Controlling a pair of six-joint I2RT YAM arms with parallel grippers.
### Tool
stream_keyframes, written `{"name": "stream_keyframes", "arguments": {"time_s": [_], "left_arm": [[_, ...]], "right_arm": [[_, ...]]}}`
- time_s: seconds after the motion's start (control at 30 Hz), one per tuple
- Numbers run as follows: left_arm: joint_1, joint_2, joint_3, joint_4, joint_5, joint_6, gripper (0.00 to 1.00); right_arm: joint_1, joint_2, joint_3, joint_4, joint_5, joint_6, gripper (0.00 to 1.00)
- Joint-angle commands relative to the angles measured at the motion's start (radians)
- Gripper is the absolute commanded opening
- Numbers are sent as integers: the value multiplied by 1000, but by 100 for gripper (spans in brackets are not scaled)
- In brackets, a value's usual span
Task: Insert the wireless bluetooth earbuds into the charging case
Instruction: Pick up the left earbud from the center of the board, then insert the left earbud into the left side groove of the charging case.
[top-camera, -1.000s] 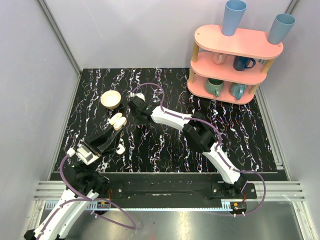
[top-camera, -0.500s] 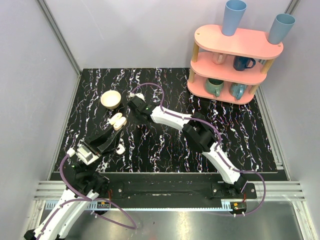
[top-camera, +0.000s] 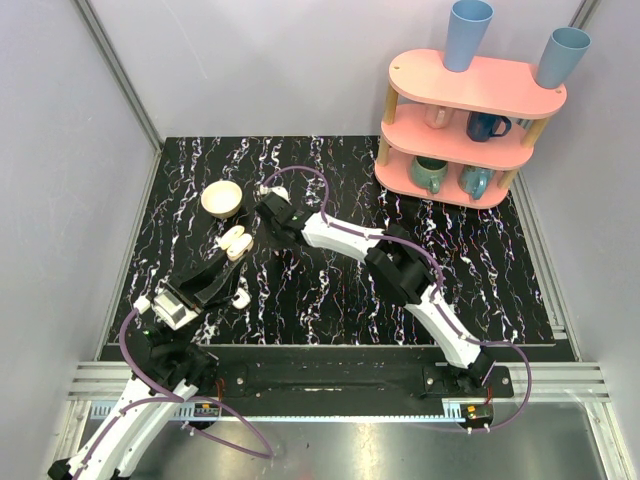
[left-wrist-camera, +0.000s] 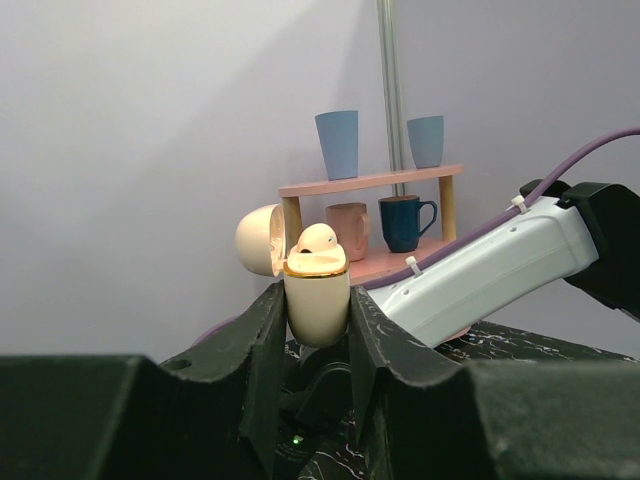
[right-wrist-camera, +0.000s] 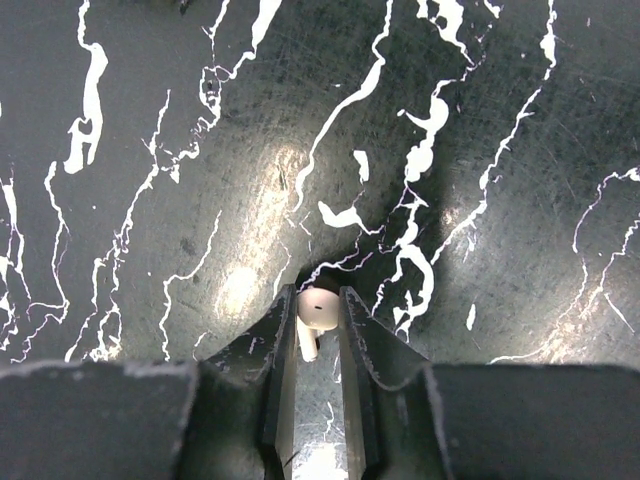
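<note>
Pink shelf (top-camera: 500, 85) (blue cups (top-camera: 468, 35) on top) at back right; bowl (top-camera: 222, 198) back left.

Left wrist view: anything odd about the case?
Charging case stands upright, clamped in the left gripper's jaws, lid swung open. One earbud sits proud of the gold rim, apparently not fully seated. Nothing else stands out.

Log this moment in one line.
left gripper shut on cream rounded plastic charging case, lid open | white earbud seated inside | right gripper shut on tiny white plastic earbud, over black marbled table
</note>
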Motion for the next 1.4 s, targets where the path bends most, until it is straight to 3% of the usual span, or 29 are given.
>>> {"name": "stream_keyframes", "arguments": {"time_s": [0.0, 0.37, 0.6, 0.87, 1.07, 1.37], "left_arm": [[-1, -51, 2, 34, -21, -7, 0], [-1, -45, 7, 37, -43, -2, 0], [-3, -19, 7, 72, -44, -12, 0], [-3, 90, -2, 175, -44, -22, 0], [-3, 200, -13, 311, -14, -93, 0], [-3, 300, 2, 407, 2, -120, 0]], "right_arm": [[9, -109, -82, 58, 33, -19, 10], [10, -456, -416, 309, 179, -35, 10], [10, -777, -634, 492, 288, -28, 10], [47, -1057, -792, 701, 329, -100, 9], [120, -1180, -892, 935, 328, -232, 9], [249, -1177, -990, 1273, 270, -453, 10]]}}
